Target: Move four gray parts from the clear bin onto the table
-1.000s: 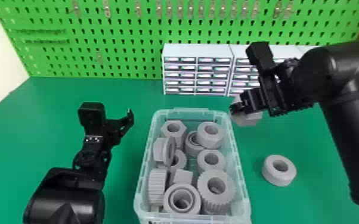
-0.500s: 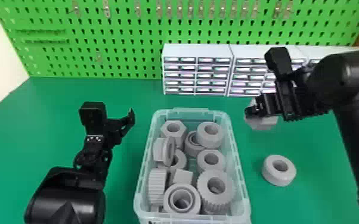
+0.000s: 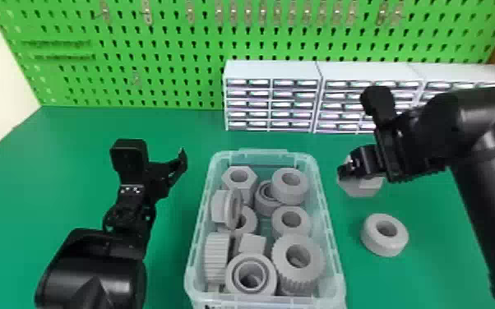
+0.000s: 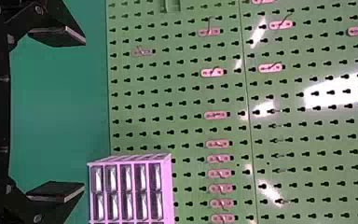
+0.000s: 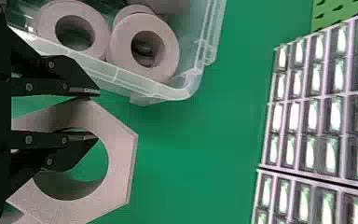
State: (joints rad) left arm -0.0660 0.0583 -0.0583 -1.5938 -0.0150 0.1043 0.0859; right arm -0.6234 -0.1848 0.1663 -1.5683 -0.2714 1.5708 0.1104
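In the head view my right gripper (image 3: pixel 347 166) is right of the clear bin (image 3: pixel 329 230), shut on a gray hex nut (image 3: pixel 361 188). The right wrist view has this gripper (image 5: pixel 96 114) pinching one wall of the hex nut (image 5: pixel 119 158), one finger inside its hole and the other outside. A gray ring (image 3: pixel 399 240) lies on the green table, nearer the camera than the nut. Several gray parts (image 3: pixel 292 222) fill the bin. My left gripper (image 3: pixel 174 168) is parked left of the bin; in its wrist view the gripper (image 4: pixel 83 114) stands wide open and holds nothing.
White drawer cabinets (image 3: pixel 271 70) stand behind the bin, against the green pegboard (image 3: pixel 168 53). The right wrist view has the bin's rim (image 5: pixel 116 72) close beside the right gripper. Green table (image 3: pixel 436 267) extends to the right of the ring.
My right gripper has carried the hex nut rightward, away from the bin's edge, and then lowered it. The left arm and the ring have kept their places.
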